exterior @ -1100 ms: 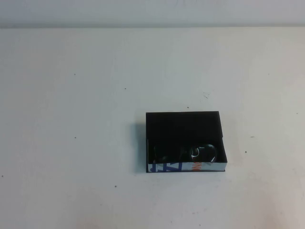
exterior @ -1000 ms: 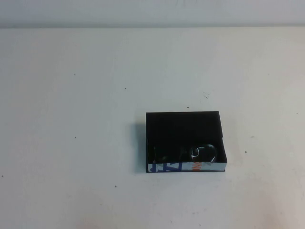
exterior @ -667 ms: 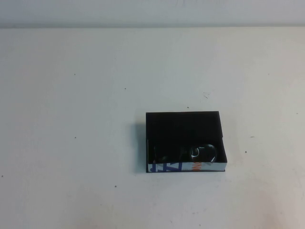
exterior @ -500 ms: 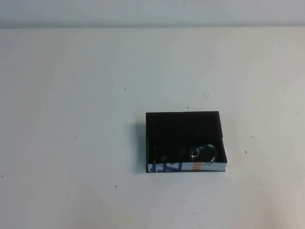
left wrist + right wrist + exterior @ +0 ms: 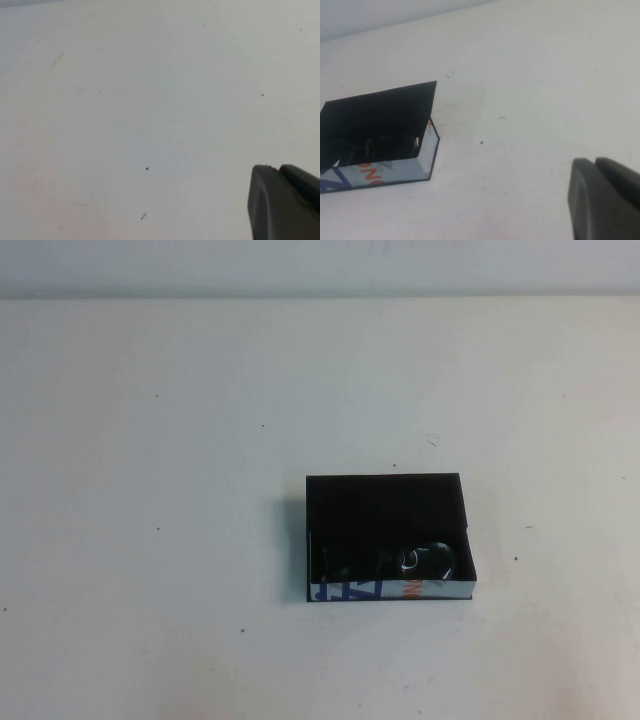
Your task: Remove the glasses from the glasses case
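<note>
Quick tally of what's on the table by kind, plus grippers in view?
Glasses case: 1, open black box
Glasses: 1, inside the case near its printed front edge
Left gripper: 1, over bare table
Right gripper: 1, off to the side of the case
Total: 4

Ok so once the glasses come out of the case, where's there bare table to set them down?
The table is bare left of the glasses case, and also beyond it and to its right. The tightest strip is between the case's printed front edge and the near table edge. The glasses lie inside. The left gripper and the right gripper hang over bare table.
</note>
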